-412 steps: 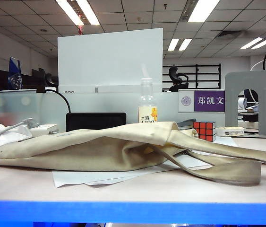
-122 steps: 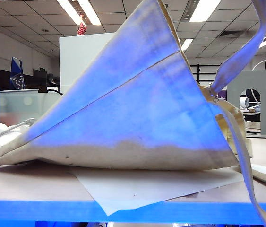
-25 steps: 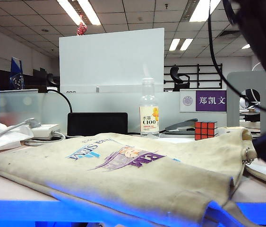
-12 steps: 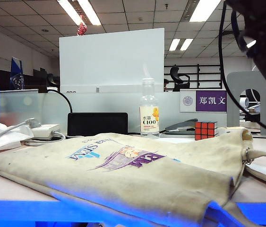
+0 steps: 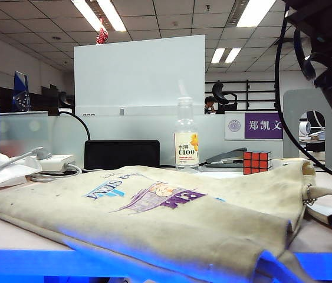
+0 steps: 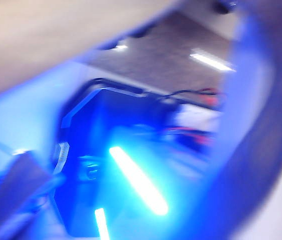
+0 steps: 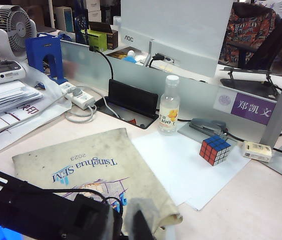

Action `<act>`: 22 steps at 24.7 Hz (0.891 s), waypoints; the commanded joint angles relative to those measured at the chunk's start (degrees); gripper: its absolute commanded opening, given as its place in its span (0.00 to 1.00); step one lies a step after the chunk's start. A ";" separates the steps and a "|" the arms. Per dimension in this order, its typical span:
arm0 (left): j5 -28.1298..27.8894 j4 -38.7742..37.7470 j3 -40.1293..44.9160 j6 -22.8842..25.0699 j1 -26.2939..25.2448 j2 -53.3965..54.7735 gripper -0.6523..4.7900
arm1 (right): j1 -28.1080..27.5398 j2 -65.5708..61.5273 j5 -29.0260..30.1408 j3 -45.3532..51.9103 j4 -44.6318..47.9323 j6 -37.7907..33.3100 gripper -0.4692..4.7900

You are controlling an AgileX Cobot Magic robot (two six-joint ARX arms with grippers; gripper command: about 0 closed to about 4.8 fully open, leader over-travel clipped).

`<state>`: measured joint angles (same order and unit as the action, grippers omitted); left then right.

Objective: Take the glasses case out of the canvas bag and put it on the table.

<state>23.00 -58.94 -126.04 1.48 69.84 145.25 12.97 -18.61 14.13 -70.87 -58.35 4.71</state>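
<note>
**Bag flat on table, case not visible**

Case: can't see it in any view, so can't tell where it is. Bag lies flat on the table, logo side up, nearest corner over the blue front edge. Strap end trails off the bag's right side.

Right gripper: high above the bag. Fingers mostly cut off by the frame; jaws read nearly closed, and I can't tell if they pinch any canvas. The left arm's dark bulk sits right of the bag in the exterior view.

Left gripper: its wrist view is mostly blue blur, no fingers to make out. Can't tell the jaw state, but it's low by the bag's mouth edge.

Behind the bag: bottle, Rubik's cube, black stand. White paper lies beside the bag, under the cube. Power strip left of the stand.
</note>
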 commanded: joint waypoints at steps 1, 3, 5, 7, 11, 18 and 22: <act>1.66 -0.48 0.07 0.00 -0.72 0.13 0.53 | -0.02 -0.02 0.11 -0.33 0.13 -0.26 0.20; 2.12 -0.63 0.07 0.02 -0.70 0.13 0.42 | -0.02 -0.02 0.11 -0.33 -0.07 -0.26 0.20; 4.57 -0.59 0.07 0.02 -0.70 0.13 0.33 | -0.02 -0.02 0.11 -0.33 -0.15 -0.24 0.20; 5.35 -0.55 0.07 0.04 -0.68 0.13 0.20 | -0.02 -0.02 -0.09 -0.33 -0.20 -0.24 0.20; 5.42 -0.77 0.07 0.22 -0.68 0.11 0.11 | -0.04 -0.02 -0.09 -0.33 -0.24 -0.24 0.20; 4.59 0.09 -3.23 -1.25 -1.44 0.02 0.12 | -0.04 -0.02 -0.09 -0.33 -1.40 -0.22 0.20; 4.15 4.02 -6.88 -5.38 -2.58 0.02 0.38 | -0.04 -0.02 -0.28 -0.33 -1.90 -0.22 0.20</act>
<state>27.62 -56.66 -131.96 -1.61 67.55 145.62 12.97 -18.59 14.00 -70.85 -60.75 4.71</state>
